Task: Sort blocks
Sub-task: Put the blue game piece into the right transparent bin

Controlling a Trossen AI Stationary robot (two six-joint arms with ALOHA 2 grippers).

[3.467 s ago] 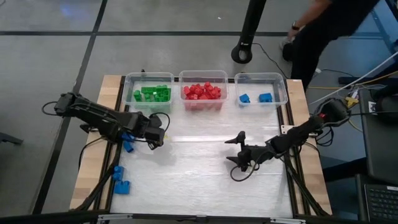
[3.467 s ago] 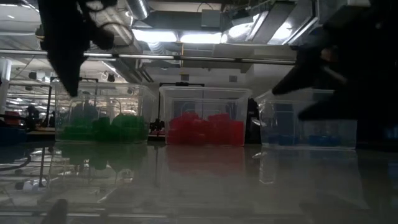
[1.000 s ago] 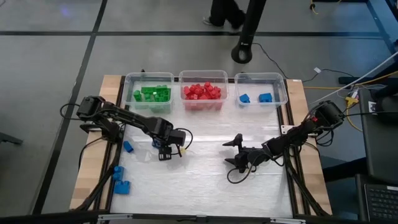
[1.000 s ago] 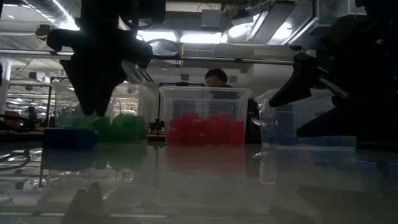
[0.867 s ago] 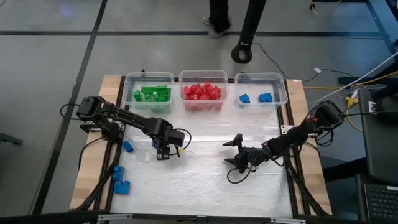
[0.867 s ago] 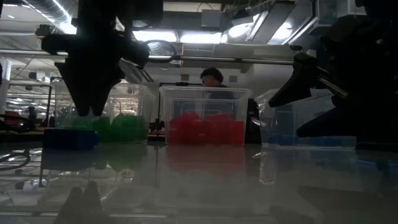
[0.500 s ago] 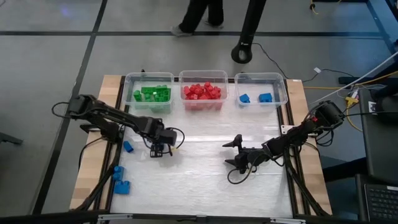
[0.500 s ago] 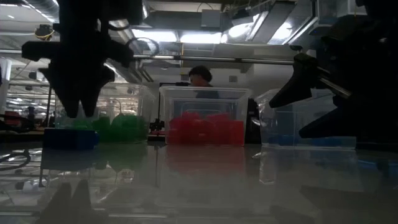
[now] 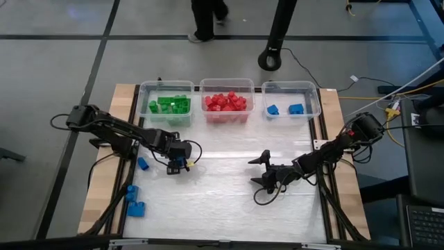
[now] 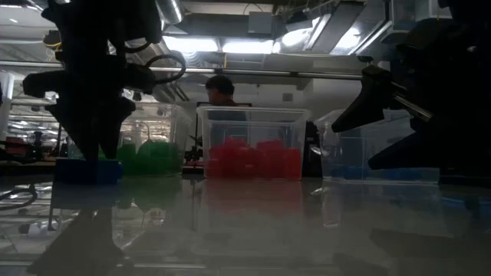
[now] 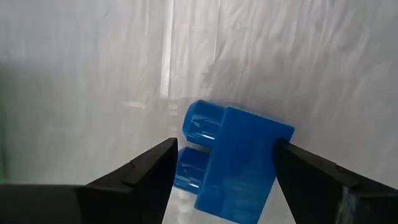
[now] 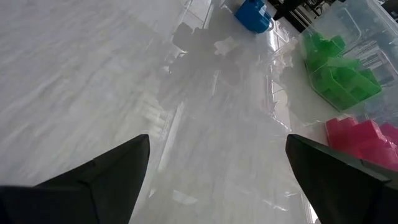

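Blue block (image 11: 233, 162) lies on the bench directly between the left hand's (image 9: 179, 165) spread fingers, unheld; right hand (image 9: 262, 172) waits wide open.

Three bins (image 9: 226, 104) line the table's (image 9: 222, 201) far edge; loose blocks (image 9: 134, 201) lie at its left side

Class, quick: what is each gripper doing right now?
Left gripper: fingers either side of a blue block on the table; grip cannot be told.
Right gripper: open, holding nothing.
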